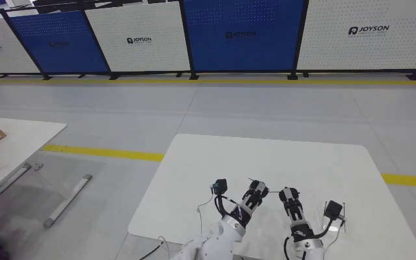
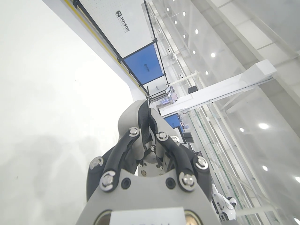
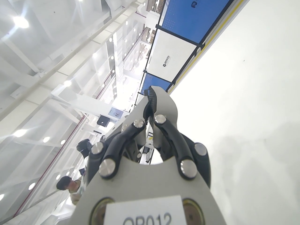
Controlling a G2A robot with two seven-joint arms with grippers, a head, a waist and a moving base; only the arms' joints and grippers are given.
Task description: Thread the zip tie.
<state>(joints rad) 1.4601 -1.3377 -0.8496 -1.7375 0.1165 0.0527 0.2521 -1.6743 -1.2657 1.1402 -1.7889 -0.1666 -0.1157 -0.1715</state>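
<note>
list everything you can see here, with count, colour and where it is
zip tie: one as far as I can tell, black, thin strip pinched at the tips of both end effectors, over the near part of the table
table: one, white, in front of the robot
second table: one, white, at the left edge of the top view
fence panels: four full ones, alternating blue and white, in a row behind the table
floor lines: two, yellow, one passing the table's far edge, one along the fence
left end effector: one, grey with black pads, shut on the zip tie
right end effector: one, grey with black pads, shut on the zip tie
</note>
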